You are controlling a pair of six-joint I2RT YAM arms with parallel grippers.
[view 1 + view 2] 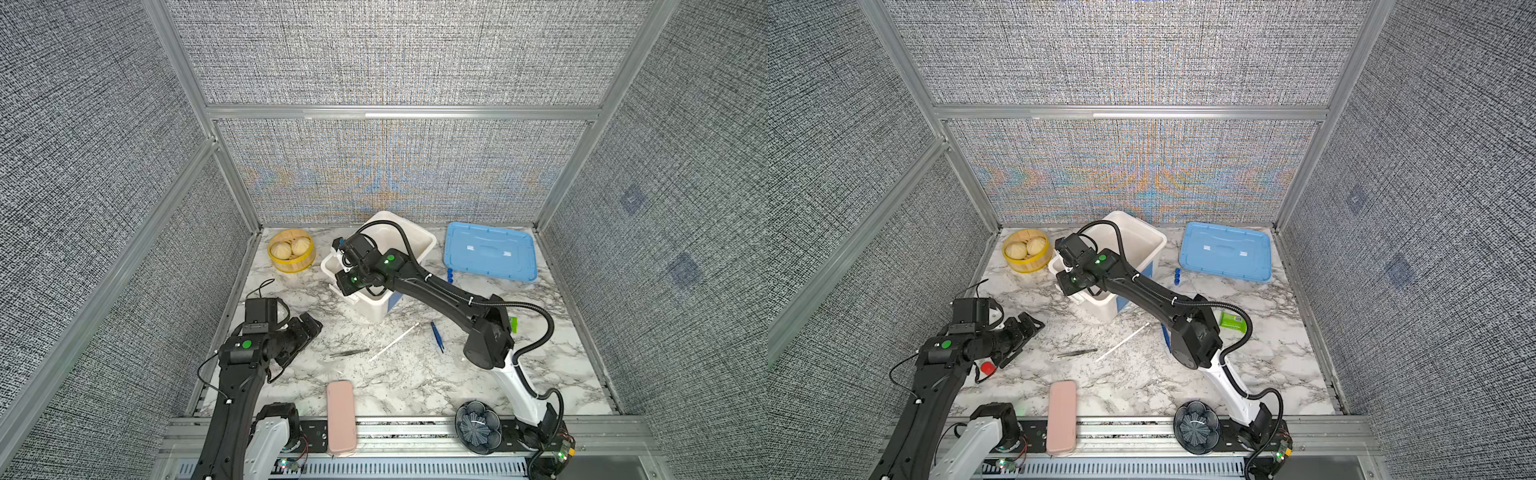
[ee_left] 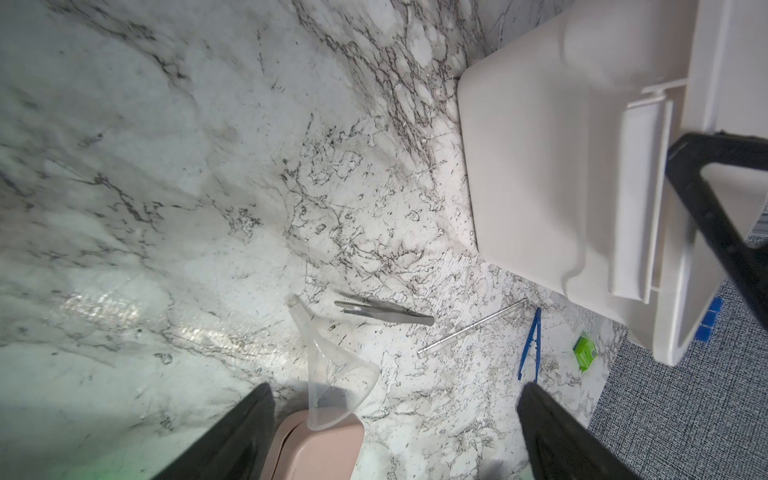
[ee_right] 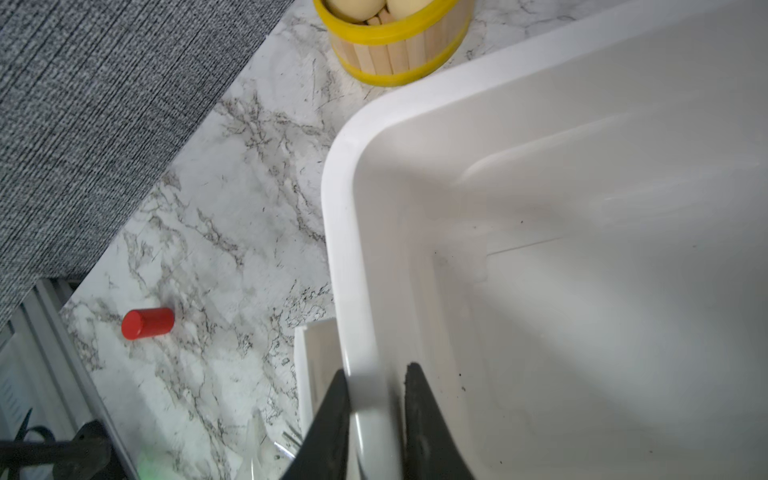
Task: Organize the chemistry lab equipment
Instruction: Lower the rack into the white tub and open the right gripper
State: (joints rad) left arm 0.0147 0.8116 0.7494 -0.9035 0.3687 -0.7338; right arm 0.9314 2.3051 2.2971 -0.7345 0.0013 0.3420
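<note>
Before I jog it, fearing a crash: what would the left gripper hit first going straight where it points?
Probably the marble tabletop, about where the grey metal tweezers lie; depth is unclear.

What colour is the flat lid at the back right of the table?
Light blue; the lid shows best in a top view.

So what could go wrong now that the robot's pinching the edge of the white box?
The right gripper holds the white box only by one bit of rim, so pulling might tip it or shove it into the yellow basket. The clear funnel lies near the open left gripper and is hard to see, so it could get knocked.
</note>
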